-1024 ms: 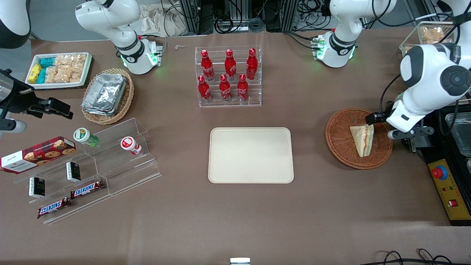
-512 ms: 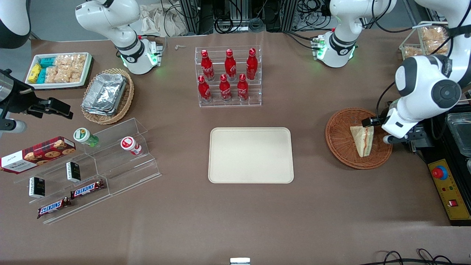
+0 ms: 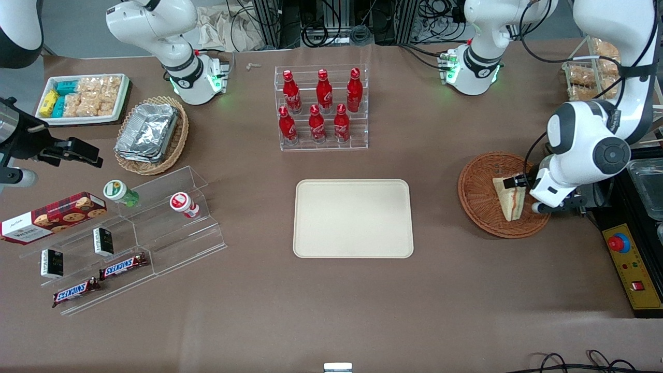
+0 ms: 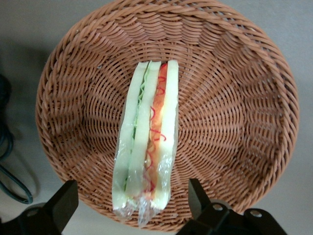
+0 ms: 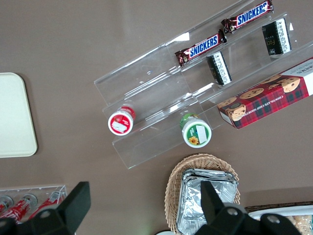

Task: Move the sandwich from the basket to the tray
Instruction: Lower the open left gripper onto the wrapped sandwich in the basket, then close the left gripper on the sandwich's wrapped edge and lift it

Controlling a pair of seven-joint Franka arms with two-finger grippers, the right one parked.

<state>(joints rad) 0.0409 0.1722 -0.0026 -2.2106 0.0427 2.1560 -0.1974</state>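
The sandwich [image 3: 510,199], a clear-wrapped wedge with cream bread and red and green filling, lies in the round reddish-brown wicker basket [image 3: 479,199] toward the working arm's end of the table. It also shows in the left wrist view [image 4: 146,142], standing on edge in the basket [image 4: 234,98]. My left gripper [image 3: 524,194] [image 4: 132,203] hangs just above the sandwich, open, its two fingers [image 4: 61,203] straddling the wedge's wrapped end without touching it. The beige tray [image 3: 353,218] lies bare in the table's middle.
A clear rack of red bottles [image 3: 321,106] stands farther from the front camera than the tray. A tan basket of foil trays [image 3: 150,133], a white snack tray [image 3: 83,97] and a clear stepped shelf [image 3: 129,233] lie toward the parked arm's end. A yellow control box [image 3: 633,269] sits beside the basket.
My left arm has moved down and toward the basket's middle. The gripper now sits over the sandwich. The sandwich has not moved.
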